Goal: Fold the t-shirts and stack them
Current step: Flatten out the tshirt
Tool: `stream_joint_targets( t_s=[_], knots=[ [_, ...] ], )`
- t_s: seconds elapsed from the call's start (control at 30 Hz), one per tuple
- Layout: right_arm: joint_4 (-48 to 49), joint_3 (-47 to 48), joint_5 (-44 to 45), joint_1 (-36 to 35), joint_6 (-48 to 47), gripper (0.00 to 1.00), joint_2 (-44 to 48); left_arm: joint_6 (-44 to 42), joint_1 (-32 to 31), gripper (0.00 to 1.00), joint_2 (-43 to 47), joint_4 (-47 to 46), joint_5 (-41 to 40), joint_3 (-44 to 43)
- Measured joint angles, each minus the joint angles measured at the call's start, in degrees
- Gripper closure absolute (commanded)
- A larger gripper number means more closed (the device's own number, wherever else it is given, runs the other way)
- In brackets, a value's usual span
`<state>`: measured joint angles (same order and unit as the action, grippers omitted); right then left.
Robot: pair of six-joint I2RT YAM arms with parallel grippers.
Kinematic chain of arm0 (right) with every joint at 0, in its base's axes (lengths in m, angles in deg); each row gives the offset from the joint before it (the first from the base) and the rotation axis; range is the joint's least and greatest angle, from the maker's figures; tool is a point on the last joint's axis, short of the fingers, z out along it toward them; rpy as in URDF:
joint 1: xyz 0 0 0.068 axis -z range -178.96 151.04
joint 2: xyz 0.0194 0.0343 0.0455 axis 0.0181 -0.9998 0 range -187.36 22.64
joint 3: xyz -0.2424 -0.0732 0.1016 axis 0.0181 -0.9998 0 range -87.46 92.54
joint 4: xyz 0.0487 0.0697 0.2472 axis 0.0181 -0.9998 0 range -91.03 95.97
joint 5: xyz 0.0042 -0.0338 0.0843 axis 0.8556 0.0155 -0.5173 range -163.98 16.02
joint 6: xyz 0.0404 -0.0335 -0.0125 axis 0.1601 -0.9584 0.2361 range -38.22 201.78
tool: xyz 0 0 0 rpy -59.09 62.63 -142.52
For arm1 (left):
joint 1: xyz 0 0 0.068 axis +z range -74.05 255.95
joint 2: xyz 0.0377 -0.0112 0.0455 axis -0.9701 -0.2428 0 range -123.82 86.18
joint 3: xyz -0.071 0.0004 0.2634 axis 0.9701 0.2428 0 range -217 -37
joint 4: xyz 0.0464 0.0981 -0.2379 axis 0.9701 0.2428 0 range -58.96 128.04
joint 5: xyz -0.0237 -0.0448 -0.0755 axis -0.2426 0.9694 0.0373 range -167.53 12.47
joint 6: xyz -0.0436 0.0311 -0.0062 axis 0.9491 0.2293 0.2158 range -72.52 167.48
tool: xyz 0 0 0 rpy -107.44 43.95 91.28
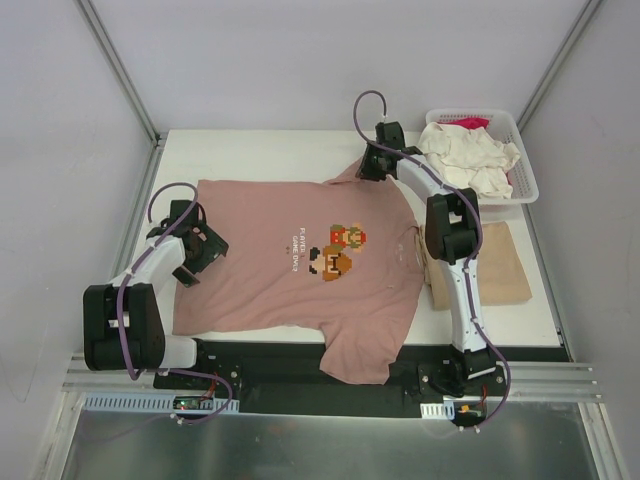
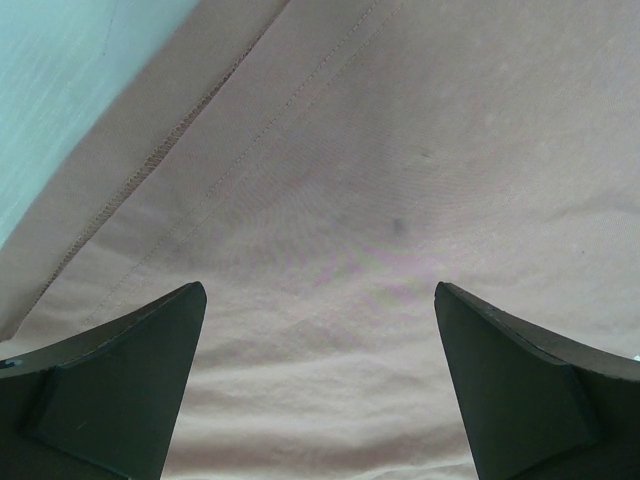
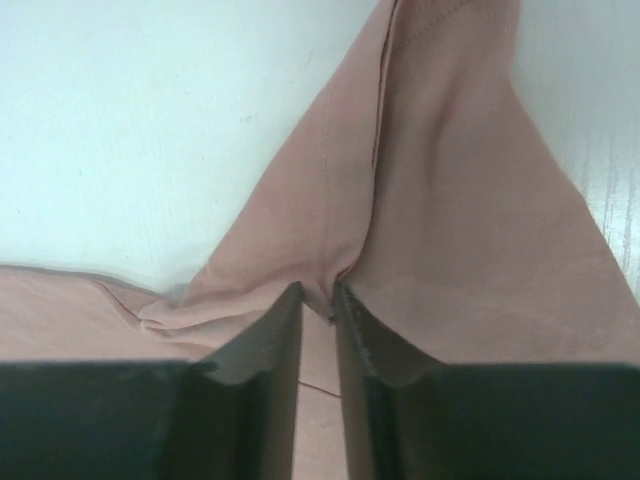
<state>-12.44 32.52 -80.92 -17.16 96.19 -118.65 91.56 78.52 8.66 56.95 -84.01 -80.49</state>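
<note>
A dusty-pink t-shirt (image 1: 270,270) with a pixel-art print lies spread flat across the table, its hem to the left. My right gripper (image 1: 368,166) is at the shirt's far edge by the collar. In the right wrist view the right gripper (image 3: 318,292) is shut on a bunched fold of the pink cloth (image 3: 450,200). My left gripper (image 1: 203,252) hovers over the shirt's hem side. The left gripper (image 2: 320,300) stands wide open just above smooth pink cloth (image 2: 400,150), holding nothing. A tan t-shirt (image 1: 500,265) lies folded at the right.
A white slatted basket (image 1: 528,180) at the back right holds a crumpled cream t-shirt (image 1: 470,155) and a magenta one (image 1: 470,122). One pink sleeve (image 1: 360,350) hangs over the table's near edge onto the black rail. White table (image 1: 260,150) shows behind the shirt.
</note>
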Motion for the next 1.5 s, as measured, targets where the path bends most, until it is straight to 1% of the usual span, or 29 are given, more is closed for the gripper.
stream_joint_targets(
  t_s=[0.07, 0.1, 0.23, 0.37, 0.43, 0.5, 0.53, 0.57, 0.6, 0.67, 0.73, 0.83, 0.87, 0.93, 1.03, 1.13, 1.2, 1.27, 1.37, 1.5],
  knots=[
    [0.3, 0.1, -0.2, 0.0, 0.2, 0.93, -0.2, 0.0, 0.0, 0.01, -0.2, 0.0, 0.0, 0.0],
    [0.4, 0.5, -0.6, 0.0, 0.3, 0.99, -0.5, 0.0, 0.0, 0.01, -0.2, 0.0, 0.0, 0.0],
    [1.8, 1.0, -2.0, 0.1, 1.1, 0.99, -1.5, 0.0, 0.0, 0.01, -0.2, 0.0, 0.0, 0.0],
    [5.2, 2.4, -2.5, 0.0, 3.3, 0.99, -2.5, 0.0, 0.0, 0.01, -0.2, 0.0, 0.1, 0.0],
    [8.1, 6.4, -1.7, -0.2, 5.4, 0.93, -4.7, 0.0, 0.0, 0.01, -0.2, 0.0, 0.1, 0.0],
    [12.9, 10.1, 0.5, -0.6, 7.7, 0.61, -6.7, 0.0, 0.0, 0.01, -0.6, 0.0, 0.1, -0.3],
    [14.8, 11.5, 2.4, -0.9, 8.8, 0.41, -7.6, 0.0, 0.0, 0.01, -1.0, 0.0, 0.1, -0.6],
    [16.6, 13.0, 4.8, -1.4, 9.5, 0.0, -8.5, 0.0, 0.0, 0.01, -1.4, 0.0, 0.2, -0.9],
    [18.2, 14.4, 6.8, -1.8, 10.1, 0.03, -9.4, 0.0, 0.0, 0.01, -1.8, 0.0, 0.4, -1.3],
    [20.3, 15.6, 9.5, -2.8, 10.2, 0.03, -10.1, -0.1, 0.0, 0.01, -2.3, -0.1, 0.7, -2.0],
    [21.2, 15.4, 10.1, -3.5, 9.9, 0.03, -10.1, -0.2, 0.0, 0.01, -2.4, 0.0, 1.4, -2.5],
    [22.3, 9.6, 9.0, -4.0, 7.9, 0.03, -6.9, -0.3, -0.3, 0.01, -2.4, -0.1, 2.0, -3.2],
    [21.3, 5.6, 8.4, -4.0, 6.6, 0.03, -4.5, -0.4, -0.4, 0.01, -2.3, -0.2, 2.2, -3.4],
    [19.4, 0.8, 7.3, -3.8, 4.1, 0.03, -0.5, -0.5, -0.7, 0.01, -2.0, -0.2, 2.9, -3.5],
    [15.0, -8.4, 6.0, -3.4, 0.3, 0.03, 8.6, -0.9, -1.2, 0.01, -0.5, -0.2, 3.6, -3.7],
    [13.1, -22.1, 5.3, -3.1, -2.1, 0.03, 22.6, -1.6, -1.8, 0.01, 1.0, -0.3, 4.9, -4.2],
    [12.1, -29.4, 5.2, -3.0, -2.8, 0.03, 31.1, -2.2, -1.9, 0.01, 1.0, -0.6, 6.0, -5.1],
    [9.9, -34.5, 5.2, -3.1, -3.3, 0.03, 37.6, -2.9, -1.9, 0.01, 0.7, -0.9, 6.5, -5.9],
    [4.6, -37.4, 5.8, -3.3, -4.4, 0.03, 41.4, -3.9, -1.9, 0.01, -1.8, -1.4, 6.6, -8.3],
    [-3.7, -37.7, 9.1, -3.6, -6.0, 0.03, 38.2, -5.3, -1.9, 0.01, -9.0, -2.0, 6.9, -13.0]
  ],
)
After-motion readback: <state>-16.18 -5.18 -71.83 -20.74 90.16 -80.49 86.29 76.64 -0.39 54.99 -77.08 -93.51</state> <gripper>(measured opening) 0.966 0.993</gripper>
